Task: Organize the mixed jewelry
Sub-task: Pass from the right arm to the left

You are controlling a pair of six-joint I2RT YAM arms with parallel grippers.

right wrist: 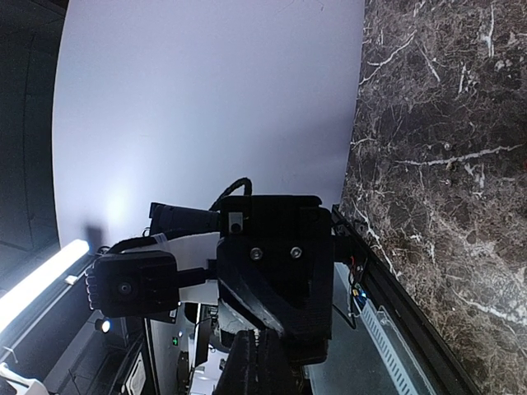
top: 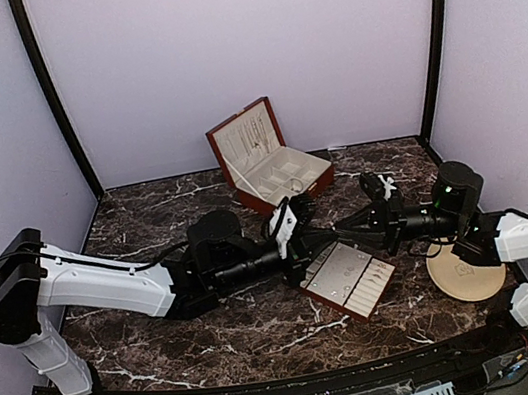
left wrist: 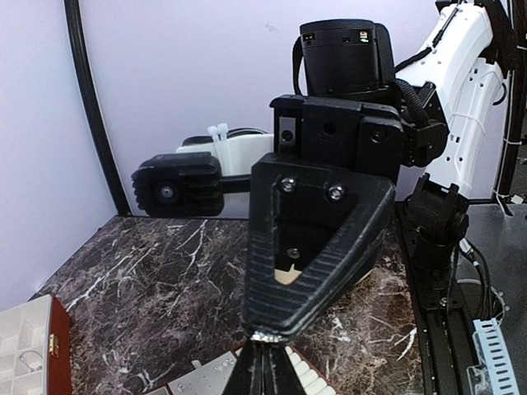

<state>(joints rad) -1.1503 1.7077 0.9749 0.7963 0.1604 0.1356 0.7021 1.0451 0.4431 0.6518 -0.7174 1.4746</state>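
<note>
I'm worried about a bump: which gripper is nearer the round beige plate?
Right. The right gripper sits left of the plate, with its arm passing above the plate's far edge. The left gripper is farther left still, meeting it tip to tip.

Lab booth: lilac walls [top: 239, 49], marble tabletop [top: 164, 326]

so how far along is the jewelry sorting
Partly done, it seems. The wooden jewelry box stands open with fine chains on its lid lining. In hand: the left gripper and right gripper, both shut, meet tip to tip by the cream tray, a silvery speck between them; which one holds it is unclear. Left: a small dark piece seems to lie on the beige plate.
</note>
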